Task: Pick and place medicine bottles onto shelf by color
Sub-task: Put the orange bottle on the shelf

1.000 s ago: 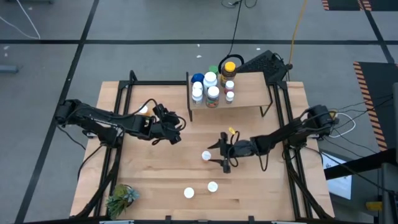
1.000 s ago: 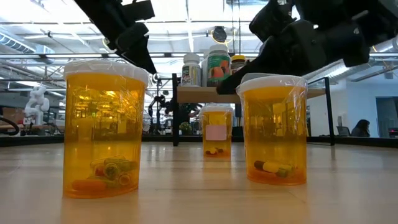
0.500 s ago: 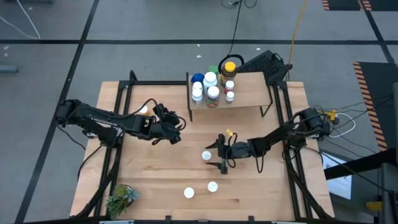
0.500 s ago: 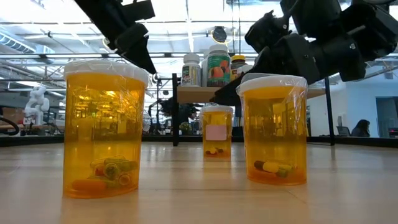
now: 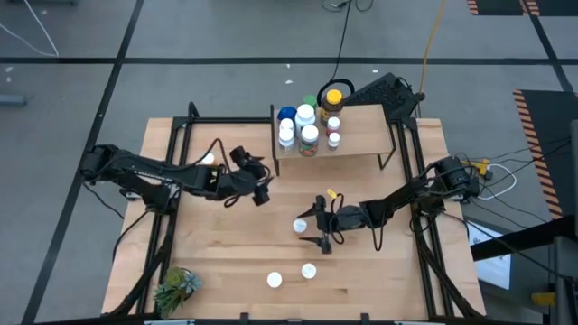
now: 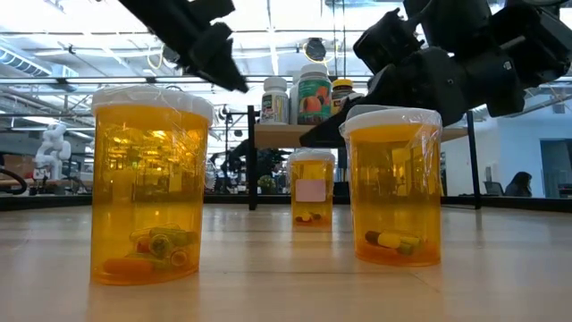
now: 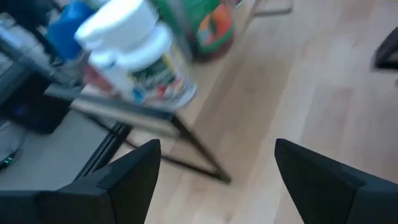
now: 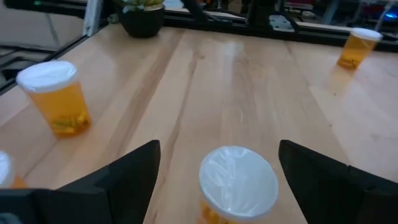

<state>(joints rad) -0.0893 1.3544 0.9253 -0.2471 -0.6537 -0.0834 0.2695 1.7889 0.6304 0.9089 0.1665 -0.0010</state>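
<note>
Medicine bottles (image 5: pixel 306 122) clustered upright on the left half of the shelf (image 5: pixel 361 135), white, blue and green caps, with a yellow-lidded amber jar (image 5: pixel 331 97) at the back. Four more orange bottles off the shelf on the wooden table (image 5: pixel 226 253): one (image 5: pixel 300 226) just in front of the shelf, two (image 5: pixel 274 280) (image 5: pixel 309 270) well in front near the table's front edge, one at the left beside the left arm. Right gripper (image 5: pixel 323 224) low over the table in front of the shelf, fingers spread wide either side of the nearest orange bottle, not touching it. Left gripper (image 5: pixel 260 181) just left of the shelf's front corner, fingers apart, holding nothing. Small green plant (image 5: pixel 174 289) at the front left corner.
</note>
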